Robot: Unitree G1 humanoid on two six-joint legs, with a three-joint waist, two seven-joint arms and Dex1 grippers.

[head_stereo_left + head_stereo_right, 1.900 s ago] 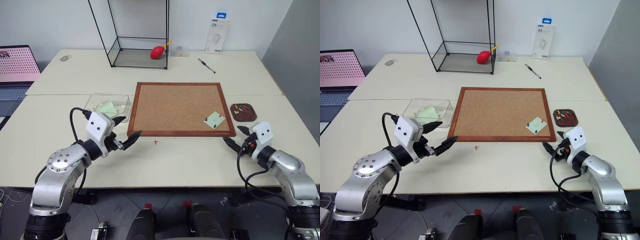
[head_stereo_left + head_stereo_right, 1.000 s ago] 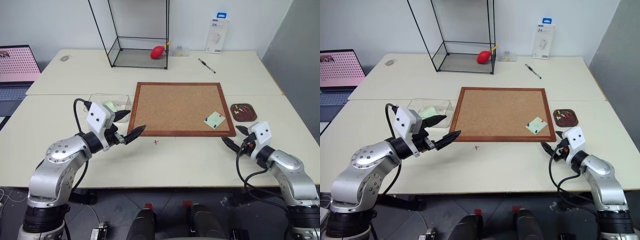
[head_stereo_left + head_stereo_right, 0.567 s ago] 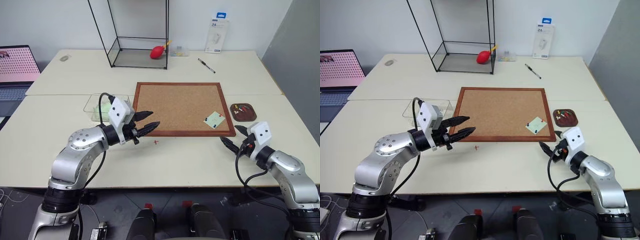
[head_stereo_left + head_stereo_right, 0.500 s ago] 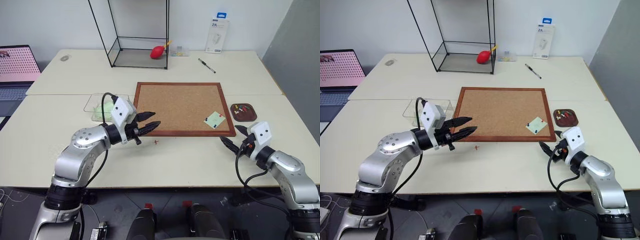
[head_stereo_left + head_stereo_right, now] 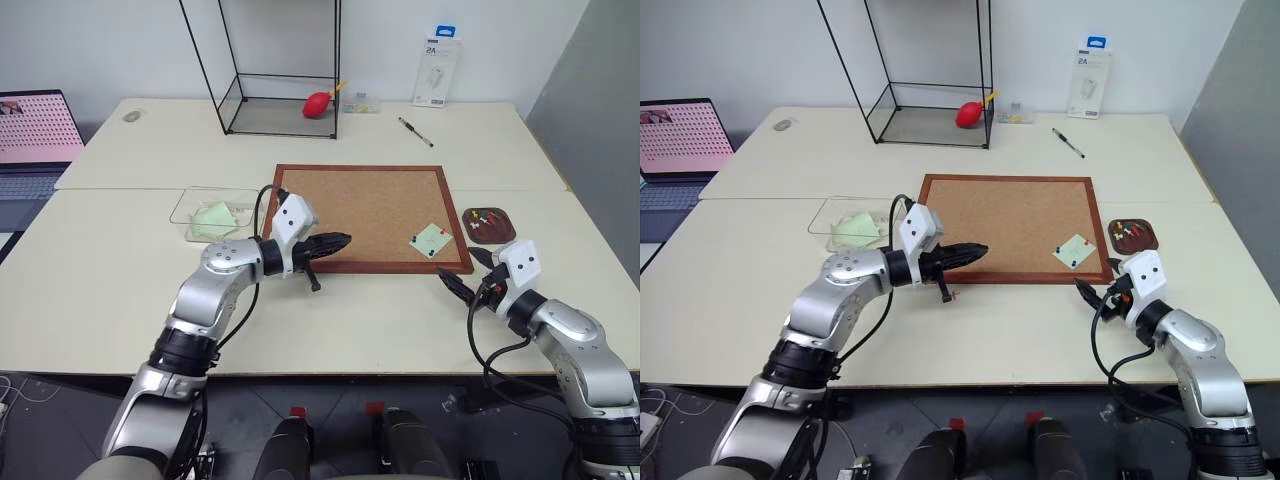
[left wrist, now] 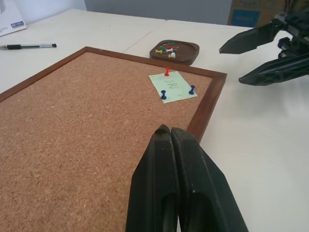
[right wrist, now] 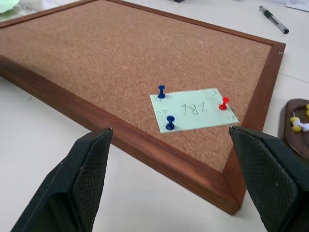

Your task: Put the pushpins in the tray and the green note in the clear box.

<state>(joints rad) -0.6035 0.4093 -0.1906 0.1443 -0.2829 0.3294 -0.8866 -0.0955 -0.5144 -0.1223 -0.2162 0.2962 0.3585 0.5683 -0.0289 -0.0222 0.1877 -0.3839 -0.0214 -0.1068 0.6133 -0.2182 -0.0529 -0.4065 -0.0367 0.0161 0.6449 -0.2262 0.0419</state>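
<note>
Green note point(image 7: 194, 109) pinned on cork board point(image 7: 96, 53)

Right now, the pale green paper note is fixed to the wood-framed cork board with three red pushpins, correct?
Not quite. The pale green paper note is on the wood-framed cork board under three pushpins, but only one is red; two are blue, as the right wrist view shows.

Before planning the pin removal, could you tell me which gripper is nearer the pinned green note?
Right. The right gripper sits just off the cork board's corner beside the green note; the left gripper is at the board's near edge, farther away.
</note>
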